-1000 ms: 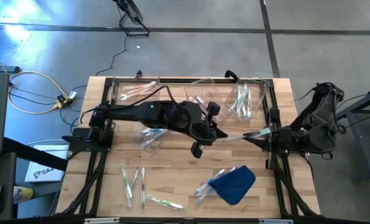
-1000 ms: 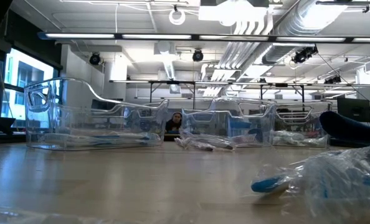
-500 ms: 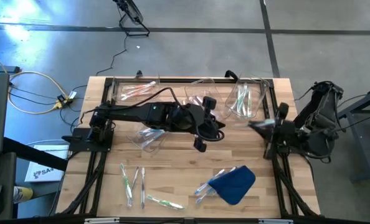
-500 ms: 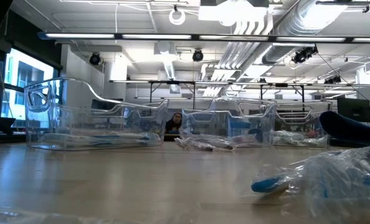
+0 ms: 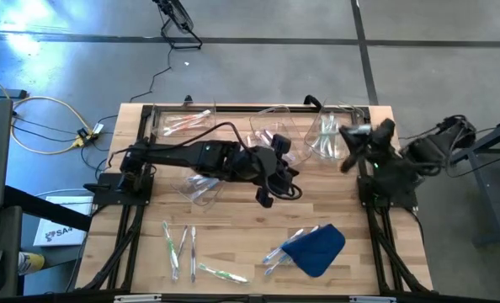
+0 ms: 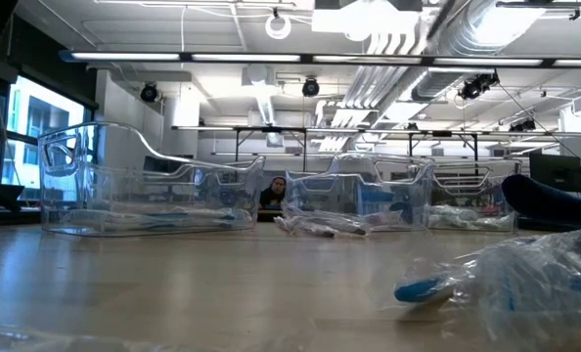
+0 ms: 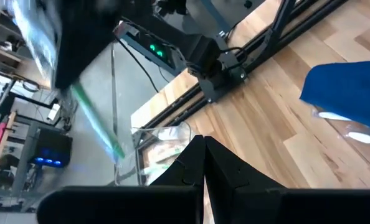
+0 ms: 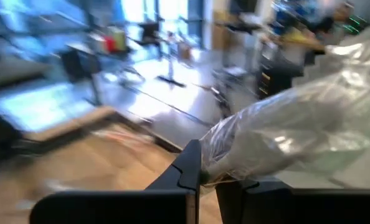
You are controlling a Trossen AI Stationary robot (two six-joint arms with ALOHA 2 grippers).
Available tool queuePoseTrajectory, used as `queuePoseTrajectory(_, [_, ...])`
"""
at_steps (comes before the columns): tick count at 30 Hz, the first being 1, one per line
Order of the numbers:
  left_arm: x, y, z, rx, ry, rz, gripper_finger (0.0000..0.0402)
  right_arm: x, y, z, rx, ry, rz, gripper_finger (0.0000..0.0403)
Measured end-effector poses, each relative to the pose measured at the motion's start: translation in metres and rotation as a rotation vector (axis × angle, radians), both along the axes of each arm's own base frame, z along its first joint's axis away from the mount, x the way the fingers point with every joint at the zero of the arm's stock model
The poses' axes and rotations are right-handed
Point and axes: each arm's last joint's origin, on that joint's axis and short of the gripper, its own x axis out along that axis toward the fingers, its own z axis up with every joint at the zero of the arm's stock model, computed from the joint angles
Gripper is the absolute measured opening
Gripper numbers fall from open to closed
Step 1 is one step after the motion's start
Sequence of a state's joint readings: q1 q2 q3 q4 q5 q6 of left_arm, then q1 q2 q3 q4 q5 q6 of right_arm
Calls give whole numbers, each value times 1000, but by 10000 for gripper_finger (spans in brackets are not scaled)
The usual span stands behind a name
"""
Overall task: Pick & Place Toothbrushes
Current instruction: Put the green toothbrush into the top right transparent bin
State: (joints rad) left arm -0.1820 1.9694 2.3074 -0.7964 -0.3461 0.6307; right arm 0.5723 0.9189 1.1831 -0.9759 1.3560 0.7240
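Observation:
My right gripper point(image 5: 349, 141) hangs above the near rim of the far-right clear bin point(image 5: 327, 135), shut on a toothbrush in a crinkly clear wrapper point(image 8: 284, 137). The left wrist view shows that toothbrush as a blurred green streak point(image 7: 98, 121). My left gripper point(image 5: 294, 175) is shut and empty over the table's middle point(image 7: 203, 163). Loose toothbrushes lie flat at the near left point(image 5: 179, 244) and beside the blue cloth point(image 5: 282, 251). More lie inside the far bins point(image 5: 183, 123). My right gripper pinches the wrapped toothbrush between its two fingers near the middle of the wrapper point(image 8: 217, 163). The rest of the wrapper sticks out on both sides of the fingers point(image 8: 188, 169), lifted clear of the table and bins. How the fingers lie across the brush inside is hidden by the wrapper.
Three clear bins stand along the far edge, left point(image 5: 176, 124), middle point(image 5: 271, 126) and right. A clear tub point(image 5: 201, 187) lies under my left arm. The blue cloth point(image 5: 319, 248) lies at the near right, over some wrapped brushes point(image 6: 511, 279). Bare wood lies between the near-side piles.
My right gripper has swung with the wrapped toothbrush from the table's right side toward the far edge, over the far-right bin, turning and tipping more level. The toothbrush stays in its hold. My left gripper has drawn back slightly, still shut.

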Motion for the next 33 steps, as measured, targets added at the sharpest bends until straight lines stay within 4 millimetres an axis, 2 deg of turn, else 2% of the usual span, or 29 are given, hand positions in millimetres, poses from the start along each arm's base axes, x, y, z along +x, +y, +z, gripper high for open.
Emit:
queuePoseTrajectory(10, [-5,-19,2,62,6,-81,0,17,-51,-21,197,218,-201,17])
queuePoseTrajectory(21, [-8,-28,1,63,13,-104,0,43,-108,-41,325,432,-369,17])
queuePoseTrajectory(27, [-8,-28,1,61,23,-102,0,67,-143,-62,386,549,-402,17])
queuePoseTrajectory(33, [-9,-28,-1,44,36,-93,0,84,-182,-93,482,690,-416,17])
